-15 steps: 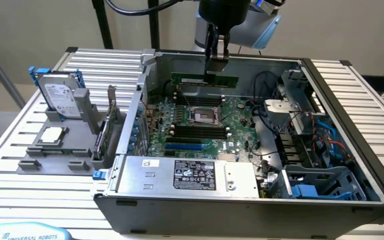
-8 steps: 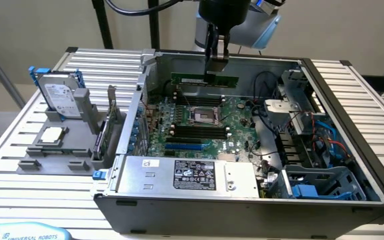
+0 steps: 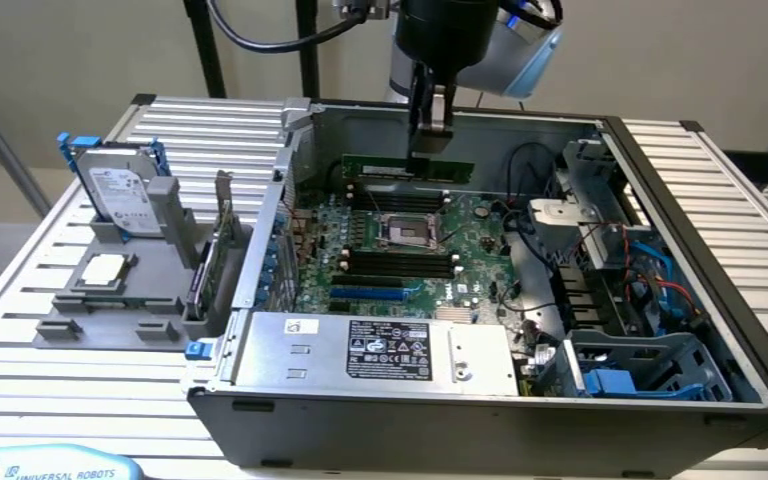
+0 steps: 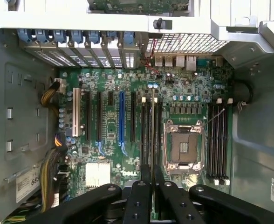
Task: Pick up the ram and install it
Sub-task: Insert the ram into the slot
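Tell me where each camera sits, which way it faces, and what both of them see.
Exterior view: off the arm, raised beside the open computer case, looking down into it; the arm's end and the gripper, shut on the ram, show.
Wrist view: on the wrist, facing straight down at the motherboard; the gripper's fingers show.
Shared: the ram, the motherboard, the processor socket.

- Robotics test lab: a robot arm's gripper [image 3: 427,148] pinches the ram [image 3: 407,167] over an opened desktop computer case [image 3: 491,405], motherboard [image 3: 471,240] exposed.
- The case sits on a slatted metal table [image 3: 724,200].
- Toward the table's edge on the exterior view's left, a grey parts fixture [image 3: 117,325] holds a hard drive [image 3: 124,195] and a processor chip [image 3: 104,268].
- A "Universal Robots" label [image 3: 51,470] lies at the near edge.
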Tool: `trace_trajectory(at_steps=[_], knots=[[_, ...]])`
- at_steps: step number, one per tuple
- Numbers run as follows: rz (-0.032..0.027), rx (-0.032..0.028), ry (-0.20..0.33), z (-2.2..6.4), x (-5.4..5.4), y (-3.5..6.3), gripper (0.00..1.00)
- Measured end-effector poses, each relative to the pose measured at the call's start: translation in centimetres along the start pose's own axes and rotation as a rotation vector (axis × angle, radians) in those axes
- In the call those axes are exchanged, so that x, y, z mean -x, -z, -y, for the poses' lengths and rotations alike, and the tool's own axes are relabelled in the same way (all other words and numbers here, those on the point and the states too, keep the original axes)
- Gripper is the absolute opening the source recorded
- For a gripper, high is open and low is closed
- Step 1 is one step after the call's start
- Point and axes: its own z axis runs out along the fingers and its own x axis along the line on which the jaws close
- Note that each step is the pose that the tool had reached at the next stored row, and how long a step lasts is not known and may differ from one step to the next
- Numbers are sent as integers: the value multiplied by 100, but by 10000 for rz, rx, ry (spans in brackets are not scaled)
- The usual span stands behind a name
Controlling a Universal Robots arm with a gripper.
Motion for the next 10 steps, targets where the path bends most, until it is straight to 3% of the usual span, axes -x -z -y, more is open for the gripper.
trace_trajectory(at_steps=[10], knots=[[1, 0, 0, -4, 211, -190, 13]])
